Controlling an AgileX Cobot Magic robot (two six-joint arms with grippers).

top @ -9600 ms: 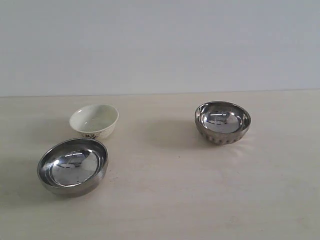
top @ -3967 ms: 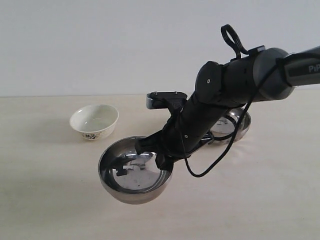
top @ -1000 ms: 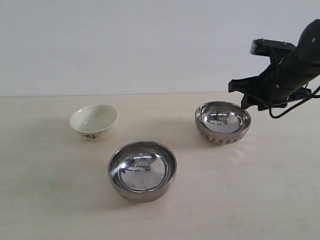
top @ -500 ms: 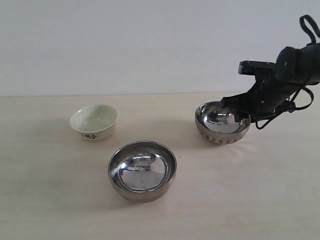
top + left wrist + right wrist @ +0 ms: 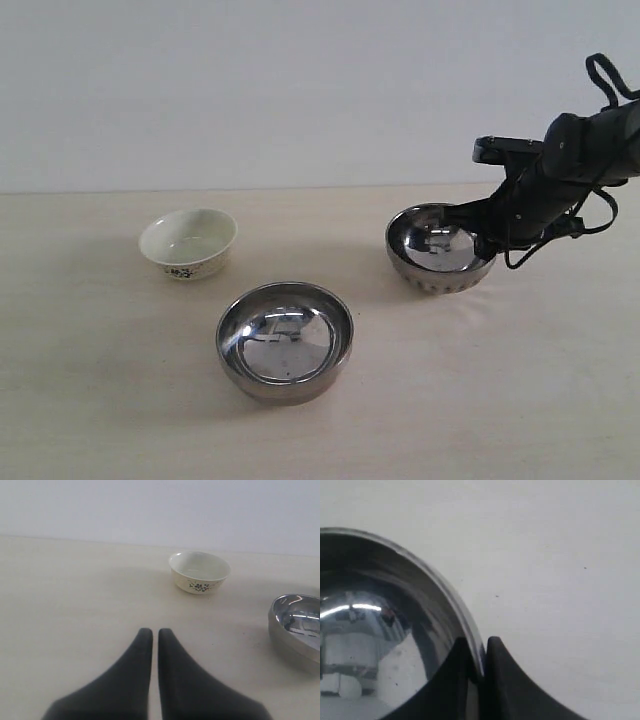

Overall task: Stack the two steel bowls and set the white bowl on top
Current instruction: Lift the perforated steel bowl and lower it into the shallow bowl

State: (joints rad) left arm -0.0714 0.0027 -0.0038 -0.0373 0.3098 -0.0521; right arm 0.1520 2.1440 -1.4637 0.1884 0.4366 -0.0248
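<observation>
Smaller round mirror-bright steel bowl with a ribbed lower side (image 5: 437, 250): stands on the pale beige table (image 5: 520, 400), behind and to the right of the wider smooth-sided shiny steel bowl (image 5: 285, 338), well apart from it.

Change: a second ago the black right gripper (image 5: 487, 236) hung above and beyond this bowl. It has since come down onto the rim on the side facing away from the wide bowl. The right wrist view shows its two dark fingers (image 5: 496, 680) straddling the rim, one inside and one outside, pinched tight on the metal wall. The bowl also sits a touch nearer the wide bowl than it did half a second ago and looks slightly tipped.

Meaning: the grasp looks made; lifting it across into the wide bowl is probably next.

Wider smooth-sided steel bowl: upright and empty, unmoved over the last second.

Small cream-white ceramic bowl with a dark floral band (image 5: 188, 242): behind and to the left of the wide bowl, untouched, due last.

Black left gripper (image 5: 151, 636): fingers nearly together, holding nothing, poised over bare table on the wide bowl's left.
</observation>
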